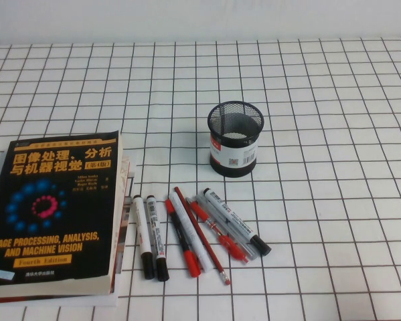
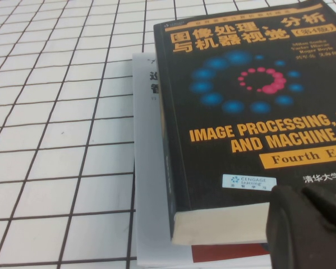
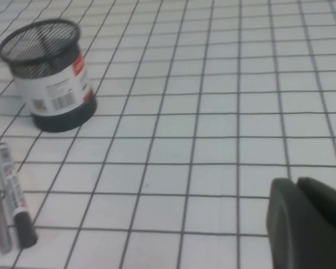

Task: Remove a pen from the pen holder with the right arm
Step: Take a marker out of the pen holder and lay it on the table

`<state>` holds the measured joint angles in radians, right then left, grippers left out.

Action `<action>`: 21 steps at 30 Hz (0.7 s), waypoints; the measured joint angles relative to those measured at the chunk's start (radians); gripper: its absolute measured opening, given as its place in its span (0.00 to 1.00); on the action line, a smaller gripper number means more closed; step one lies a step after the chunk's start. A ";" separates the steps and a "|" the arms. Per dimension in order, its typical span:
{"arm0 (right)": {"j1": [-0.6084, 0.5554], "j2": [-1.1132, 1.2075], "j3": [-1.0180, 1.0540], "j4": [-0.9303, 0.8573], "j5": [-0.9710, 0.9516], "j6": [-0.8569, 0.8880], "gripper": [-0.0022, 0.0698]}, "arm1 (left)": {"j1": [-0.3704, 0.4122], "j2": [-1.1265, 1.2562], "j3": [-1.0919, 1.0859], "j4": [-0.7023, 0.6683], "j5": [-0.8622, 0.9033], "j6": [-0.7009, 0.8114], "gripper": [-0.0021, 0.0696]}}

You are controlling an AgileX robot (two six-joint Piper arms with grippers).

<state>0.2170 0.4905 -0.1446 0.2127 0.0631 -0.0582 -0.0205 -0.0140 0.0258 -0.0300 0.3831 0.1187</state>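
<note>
right gripper (image 3: 294, 190): jaws closed all the way, nothing between them, touching nothing. it hangs low over bare table (image 3: 224, 140), off to the robot's right and out of the high view. judgement: a standby pose, not a grasp.

nearest thing to it is a grey marker (image 3: 13, 196) with a black cap, lying flat on the table, well apart from the gripper. it's the right edge of the row of pens (image 1: 200, 231).

pen holder (image 1: 235, 138) is the black mesh cup with a white label, upright near mid-table, just behind the pens and apart from them. nothing sticks out above the rim in either the high view or the right wrist view (image 3: 47, 75), so it looks empty. all the pens seen (black-capped markers, red pens, a pencil-like one) lie side by side on the table in front of it, roughly parallel, tips toward the robot.

judgement: either the removals are done, or there's nothing left to pull. if a pen is hidden in there, the jaws would have to open first, then come down from above over the rim.

left gripper (image 2: 299, 196): in front of the near edge of the book (image 2: 252, 112), on the robot's left. it doesn't touch the cover. the book lies flat on a white booklet (image 2: 151, 168), clear of the work area.
</note>
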 joint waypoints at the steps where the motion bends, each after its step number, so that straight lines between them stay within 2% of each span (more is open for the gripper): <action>1: -0.025 -0.035 0.029 0.003 -0.016 0.000 0.01 | 0.000 0.000 0.000 0.000 0.000 0.000 0.02; 10: -0.168 -0.345 0.170 0.029 -0.029 0.001 0.01 | 0.000 0.000 0.000 0.000 0.000 0.000 0.02; 15: -0.227 -0.487 0.170 -0.008 0.086 0.001 0.01 | 0.000 0.000 0.000 0.000 0.000 0.000 0.02; 21: -0.248 -0.498 0.170 -0.028 0.204 0.001 0.01 | 0.000 0.000 0.000 0.000 0.000 0.000 0.02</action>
<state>-0.0308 -0.0076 0.0250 0.1846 0.2676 -0.0567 -0.0205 -0.0140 0.0258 -0.0300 0.3831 0.1187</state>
